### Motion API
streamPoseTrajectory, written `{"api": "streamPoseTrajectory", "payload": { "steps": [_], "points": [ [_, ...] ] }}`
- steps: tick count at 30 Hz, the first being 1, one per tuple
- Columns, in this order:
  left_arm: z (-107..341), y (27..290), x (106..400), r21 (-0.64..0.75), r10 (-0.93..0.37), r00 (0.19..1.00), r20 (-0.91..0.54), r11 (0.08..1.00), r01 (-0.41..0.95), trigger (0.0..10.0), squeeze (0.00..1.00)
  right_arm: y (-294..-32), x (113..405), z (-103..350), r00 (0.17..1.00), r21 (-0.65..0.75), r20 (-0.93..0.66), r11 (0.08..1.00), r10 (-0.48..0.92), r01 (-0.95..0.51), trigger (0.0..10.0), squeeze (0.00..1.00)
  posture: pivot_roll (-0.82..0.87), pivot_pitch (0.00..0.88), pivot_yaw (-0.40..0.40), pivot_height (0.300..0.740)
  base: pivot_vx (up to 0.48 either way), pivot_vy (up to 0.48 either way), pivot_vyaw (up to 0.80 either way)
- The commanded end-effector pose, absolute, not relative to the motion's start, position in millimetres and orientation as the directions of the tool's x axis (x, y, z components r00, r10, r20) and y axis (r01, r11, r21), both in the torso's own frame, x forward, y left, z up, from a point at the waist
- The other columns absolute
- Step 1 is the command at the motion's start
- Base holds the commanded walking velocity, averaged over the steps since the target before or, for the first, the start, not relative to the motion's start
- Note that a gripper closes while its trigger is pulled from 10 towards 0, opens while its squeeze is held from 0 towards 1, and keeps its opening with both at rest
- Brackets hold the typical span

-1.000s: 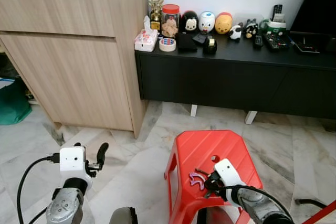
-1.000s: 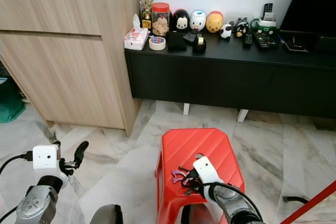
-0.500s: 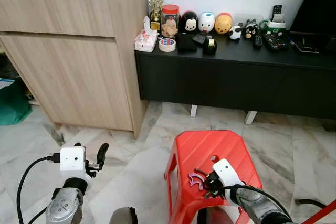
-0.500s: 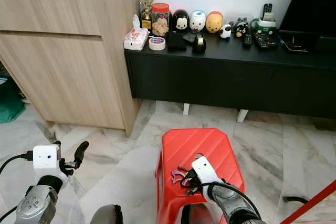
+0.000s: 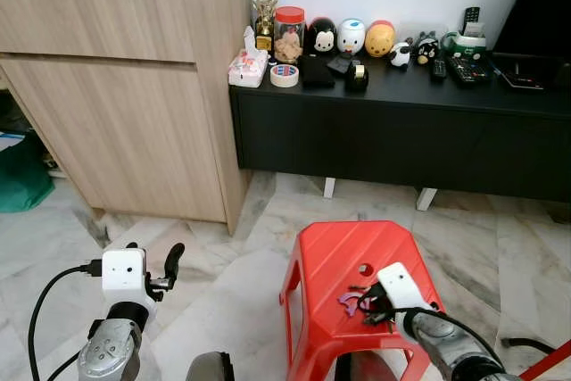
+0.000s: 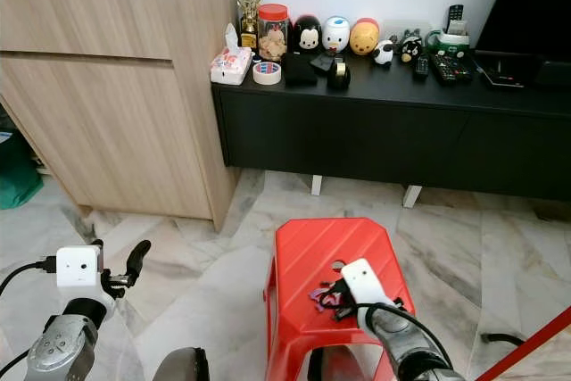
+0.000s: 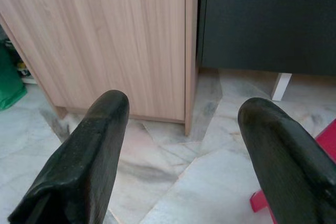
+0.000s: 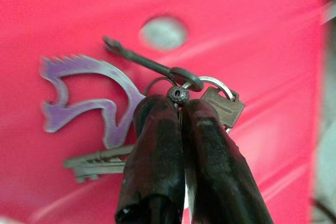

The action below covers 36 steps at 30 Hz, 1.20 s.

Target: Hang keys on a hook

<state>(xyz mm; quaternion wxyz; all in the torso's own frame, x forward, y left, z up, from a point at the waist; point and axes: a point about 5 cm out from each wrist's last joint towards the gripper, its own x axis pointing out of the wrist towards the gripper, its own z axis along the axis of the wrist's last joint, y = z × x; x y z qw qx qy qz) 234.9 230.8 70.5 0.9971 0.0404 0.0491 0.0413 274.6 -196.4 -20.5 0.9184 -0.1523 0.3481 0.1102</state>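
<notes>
A bunch of keys (image 5: 351, 303) with a purple horse-shaped charm (image 8: 89, 95) is at the top of the red plastic stool (image 5: 335, 252), near its round hole. My right gripper (image 5: 371, 302) is shut on the key ring, and in the right wrist view its two black fingers (image 8: 157, 145) pinch the ring (image 8: 210, 83). The keys fan out beside them. I cannot tell whether the bunch is touching the stool. My left gripper (image 7: 181, 124) is held low at the left over the marble floor, open with nothing between its fingers.
A light wood cabinet (image 5: 125, 86) stands at the left. Beside it, a low black console (image 5: 401, 131) against the wall carries figurines, a jar, tape and remotes. A green bag (image 5: 20, 176) lies at the far left, and a red bar (image 5: 544, 365) crosses the bottom right corner.
My right gripper has moved to the right across the stool top, and the keys with the purple charm have shifted with it. The left arm has not moved.
</notes>
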Motion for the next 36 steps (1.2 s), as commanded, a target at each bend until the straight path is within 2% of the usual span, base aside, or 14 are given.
{"api": "streamPoseTrajectory", "payload": {
  "steps": [1,12,18,21,22,23,24,26,29,30,31,32,33,36],
  "points": [
    [69.9,230.6,237.8,0.098,0.088,0.991,-0.098,0.992,-0.078,10.0,0.00,-200.4,293.3,0.5,0.824,-0.234,-0.562,0.942,0.070,-0.239,0.0,0.00,0.10,0.000,-0.052,0.598,0.000,0.000,0.00],
    [66.5,229.1,238.8,0.092,0.098,0.990,-0.102,0.992,-0.089,10.0,0.00,-189.2,306.6,34.1,0.952,-0.095,-0.285,0.985,0.114,-0.146,0.0,0.00,0.09,0.000,-0.064,0.598,0.000,0.000,0.00],
    [65.7,230.1,240.5,0.093,0.108,0.989,-0.098,0.991,-0.099,10.0,0.00,-170.9,310.6,67.4,0.987,0.353,-0.070,0.929,0.142,-0.108,0.0,0.00,0.09,0.000,-0.071,0.598,0.000,0.000,0.00],
    [64.7,231.1,241.1,0.095,0.113,0.989,-0.099,0.990,-0.104,10.0,0.00,-167.6,313.2,73.4,0.991,0.439,-0.061,0.895,0.118,-0.079,0.0,0.00,0.08,0.000,-0.070,0.598,0.000,0.000,0.00],
    [64.3,231.2,241.3,0.095,0.115,0.988,-0.100,0.990,-0.106,10.0,0.00,-165.6,315.8,74.6,0.992,0.524,-0.078,0.851,0.095,-0.041,9.1,0.00,0.08,0.000,-0.072,0.598,0.000,0.000,0.00],
    [64.3,231.2,241.3,0.095,0.115,0.988,-0.100,0.990,-0.106,10.0,0.00,-165.6,315.8,74.6,0.992,0.524,-0.078,0.851,0.095,-0.041,9.1,0.00,0.08,0.000,-0.072,0.598,0.000,0.000,0.00],
    [64.0,230.9,241.6,0.096,0.116,0.988,-0.100,0.990,-0.106,10.0,0.00,-164.3,317.9,77.2,0.994,0.577,-0.078,0.817,0.080,-0.020,10.0,0.00,0.09,0.000,-0.074,0.598,0.000,0.000,0.00],
    [63.8,230.8,241.6,0.095,0.117,0.988,-0.099,0.990,-0.107,10.0,0.00,-163.8,318.5,80.9,0.995,0.611,-0.069,0.792,0.067,-0.011,10.0,0.00,0.09,0.000,-0.076,0.598,0.000,0.000,0.00],
    [63.3,231.4,241.4,0.095,0.121,0.988,-0.096,0.989,-0.112,10.0,0.00,-167.2,321.8,80.9,0.983,0.753,-0.184,0.638,-0.026,0.158,10.0,0.00,0.09,0.000,-0.078,0.598,0.000,0.000,0.00],
    [63.2,231.6,241.1,0.095,0.121,0.988,-0.096,0.989,-0.112,10.0,0.00,-167.1,322.2,80.1,0.979,0.744,-0.202,0.646,-0.023,0.169,10.0,0.00,0.09,0.000,-0.078,0.598,0.000,0.000,0.00],
    [63.1,232.5,240.5,0.097,0.123,0.988,-0.095,0.989,-0.114,10.0,0.00,-159.7,323.9,83.1,0.978,0.592,-0.201,0.802,0.054,0.078,10.0,0.00,0.09,0.000,-0.075,0.598,0.000,0.000,0.00],
    [62.9,232.9,240.3,0.098,0.124,0.988,-0.095,0.988,-0.115,10.0,0.00,-154.5,324.0,83.9,0.975,0.524,-0.200,0.852,0.100,0.020,10.0,0.00,0.09,0.000,-0.075,0.598,0.000,0.000,0.00],
    [62.7,233.2,240.2,0.099,0.125,0.988,-0.095,0.988,-0.115,10.0,0.00,-151.1,323.7,84.2,0.971,0.485,-0.200,0.875,0.129,-0.016,10.0,0.00,0.09,0.000,-0.075,0.598,0.000,0.000,0.00],
    [62.3,233.2,240.2,0.101,0.125,0.987,-0.096,0.988,-0.115,10.0,0.00,-145.0,322.6,81.3,0.957,0.584,-0.236,0.812,0.170,0.000,10.0,0.00,0.09,0.000,-0.076,0.598,0.000,0.000,0.00]
  ]
}}
